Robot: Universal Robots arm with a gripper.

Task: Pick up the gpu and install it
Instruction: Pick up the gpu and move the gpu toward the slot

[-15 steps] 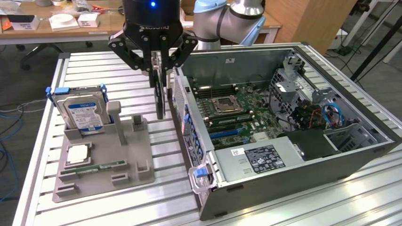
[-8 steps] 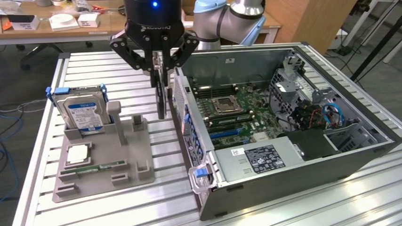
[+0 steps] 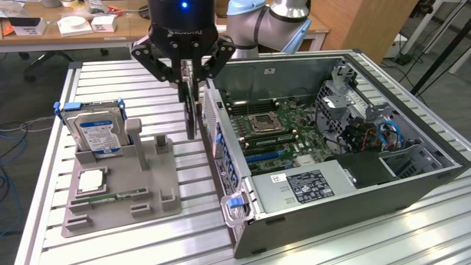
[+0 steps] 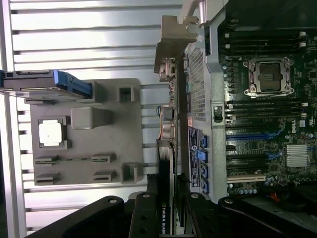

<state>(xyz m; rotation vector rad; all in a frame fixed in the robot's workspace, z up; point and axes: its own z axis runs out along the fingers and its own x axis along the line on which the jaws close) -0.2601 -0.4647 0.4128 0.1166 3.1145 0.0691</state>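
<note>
Pinching the gpu (image 3: 191,113) upright in the pincer (image 3: 189,77), hanging it above the bench (image 3: 110,83) between grey holder (image 3: 147,185) at eight o'clock and open case (image 3: 331,221) at three o'clock, pickup seemingly done, awaiting seating inside.

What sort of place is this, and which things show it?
Probably a robotics lab's computer-assembly bench: a robot arm whose jaws grip a gpu, an open computer case on a slatted metal table, and a grey fixture holding a hard drive.
</note>
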